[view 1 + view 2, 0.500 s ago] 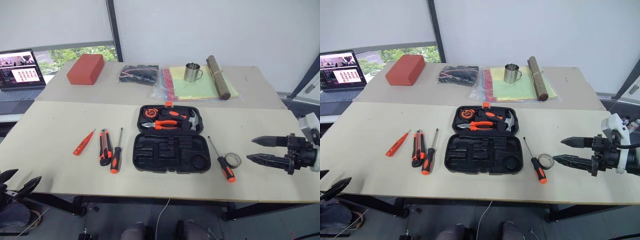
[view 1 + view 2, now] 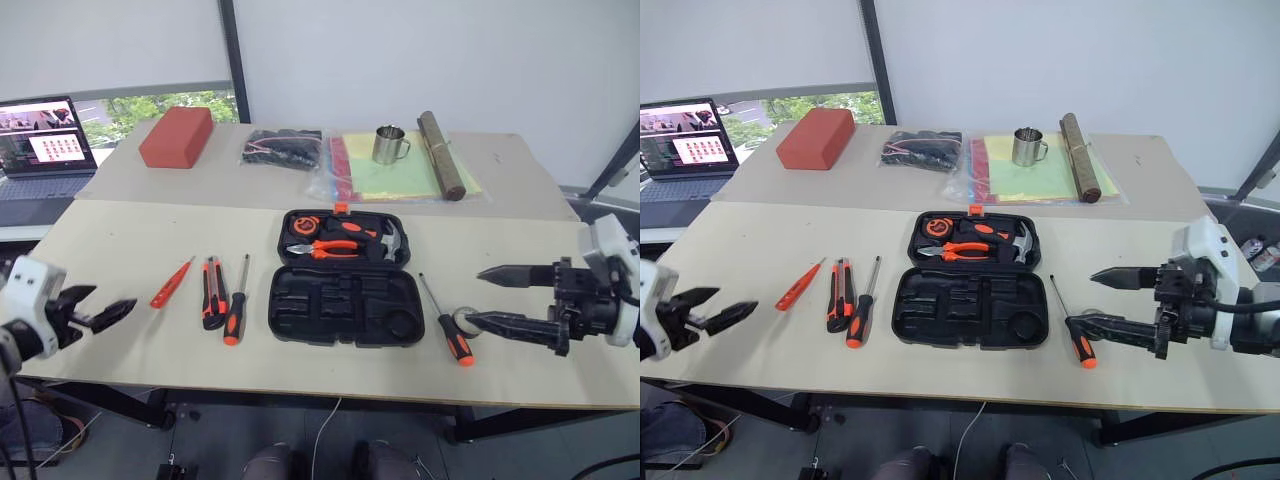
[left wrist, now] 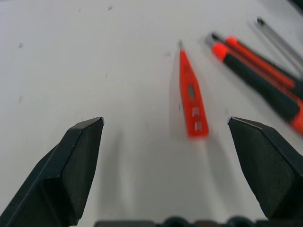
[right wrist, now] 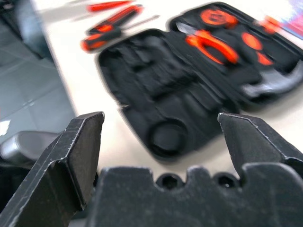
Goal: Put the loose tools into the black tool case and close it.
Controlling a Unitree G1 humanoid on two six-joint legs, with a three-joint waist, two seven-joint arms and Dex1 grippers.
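You're still at the reaching stage: both hands empty, jaws wide. The left hand [image 2: 112, 312] faces the tester screwdriver [image 2: 170, 283] left of the open tool case [image 2: 343, 305] mid-bench (right hand [image 2: 482, 296] hovers by the tape roll [image 2: 462, 320]). Next, straddle that tester.

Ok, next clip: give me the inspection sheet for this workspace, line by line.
Surface: pale front table, second table behind it.
Job's things: black tool case open flat, pliers, hammer and tape measure in the far half, near half's recesses empty. To its left, tester screwdriver, utility knife, screwdriver. To its right, second screwdriver, tape roll.
Clutter: on the rear table, red block, black bag of cables, metal mug, brown roll on coloured sheets.
Grippers: left pincer open, empty, facing the tester; right pincer open, empty, by the tape roll.
Cables: nothing seen loose on the tables.
Surroundings: laptop far left, blinds behind.
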